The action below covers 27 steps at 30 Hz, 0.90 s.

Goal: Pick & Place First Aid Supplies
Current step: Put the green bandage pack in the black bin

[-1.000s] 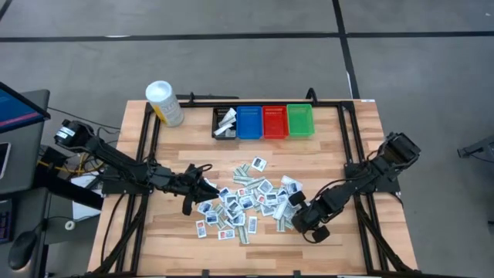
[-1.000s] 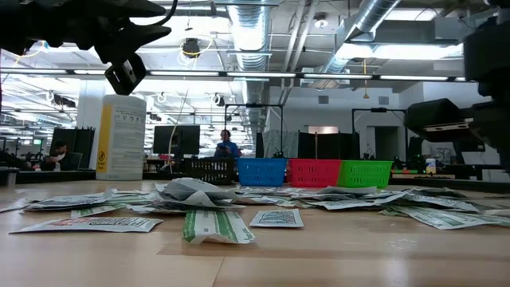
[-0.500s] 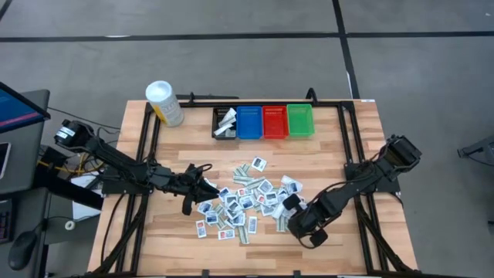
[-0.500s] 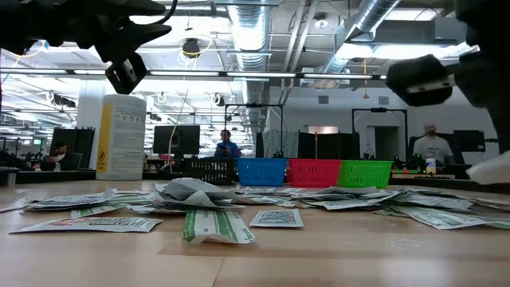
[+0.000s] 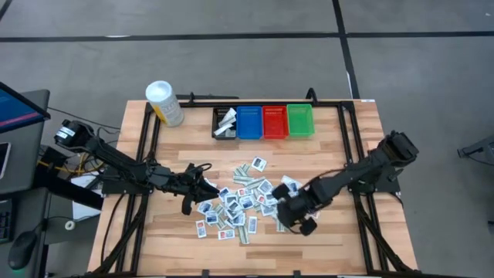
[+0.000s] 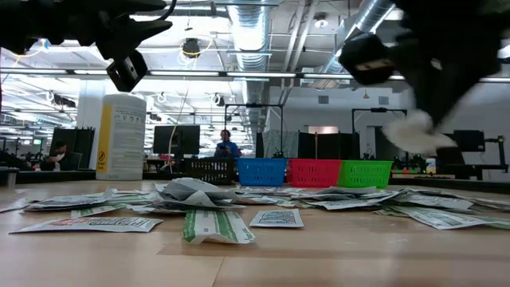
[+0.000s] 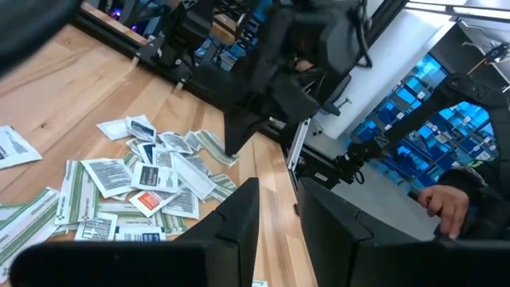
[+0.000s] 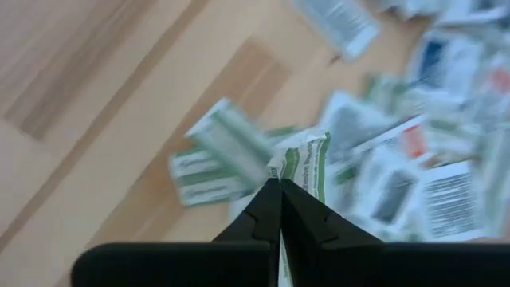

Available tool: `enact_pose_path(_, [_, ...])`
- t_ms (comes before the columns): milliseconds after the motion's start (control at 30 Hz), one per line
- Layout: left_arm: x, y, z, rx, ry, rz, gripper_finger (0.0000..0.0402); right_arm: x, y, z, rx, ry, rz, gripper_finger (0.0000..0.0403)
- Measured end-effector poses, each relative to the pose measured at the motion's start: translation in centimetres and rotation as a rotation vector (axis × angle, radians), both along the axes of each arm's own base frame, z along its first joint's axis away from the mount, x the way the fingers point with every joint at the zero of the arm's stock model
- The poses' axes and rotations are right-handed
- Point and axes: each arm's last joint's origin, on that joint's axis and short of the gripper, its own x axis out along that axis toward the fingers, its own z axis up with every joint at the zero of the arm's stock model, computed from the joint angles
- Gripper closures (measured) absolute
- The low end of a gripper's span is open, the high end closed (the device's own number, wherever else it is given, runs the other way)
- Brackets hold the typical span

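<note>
The first aid supplies lie as a loose pile of small flat packets (image 5: 243, 205) in the middle of the wooden table (image 5: 177, 154). My right gripper (image 5: 296, 218) hangs above the pile's right edge, shut on one white packet with green stripes (image 8: 307, 159), which shows as a pale blur (image 6: 414, 131) in the low view. My left gripper (image 7: 279, 215) stays level above the pile's left side (image 5: 207, 184), its fingers a little apart with nothing between them. My right gripper pinches the green-striped packet by its near end (image 8: 288, 177) between the two fingers. The fingers slant steeply down from the table's right side. The packet sticks out beyond the fingertips, lifted clear of the table and the pile.
Four small bins stand in a row at the far edge: black (image 5: 225, 122) with white packets inside, blue (image 5: 249, 121), red (image 5: 275, 121) and green (image 5: 300, 120). A white tub with a yellow label (image 5: 164, 103) stands at the far left. Bare wood lies near the front edge.
My right gripper has risen and gone toward the table's left, over the pile's right edge, rolling a little. It has stayed shut, and the green-striped packet has come up with it, clear of the table.
</note>
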Motion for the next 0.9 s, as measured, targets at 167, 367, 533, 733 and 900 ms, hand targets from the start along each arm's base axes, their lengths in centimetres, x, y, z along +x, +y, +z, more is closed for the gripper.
enact_pose_path(167, [0.0, 0.0, 0.0, 0.001, -0.002, 0.000, 0.0312, 2.1, -1.8, 1.9, 0.007, -0.094, -0.014, 0.0403])
enact_pose_path(367, [0.0, 0.0, 0.0, 0.061, -0.016, -0.001, 0.0312, 4.3, -3.8, 4.2, 0.030, -0.220, -0.054, 0.0403])
enact_pose_path(533, [0.0, 0.1, 0.1, 0.098, -0.029, 0.011, 0.0312, 5.7, -4.7, 6.0, 0.097, -0.330, -0.069, 0.0403])
enact_pose_path(733, [0.0, 0.1, 0.2, 0.152, -0.046, 0.011, 0.0312, 7.1, -5.6, 7.9, 0.213, -0.463, -0.042, 0.0403])
enact_pose_path(900, [0.0, 0.1, 0.2, 0.171, -0.050, 0.032, 0.0312, 8.0, -6.8, 9.2, 0.368, -0.541, -0.079, 0.0403])
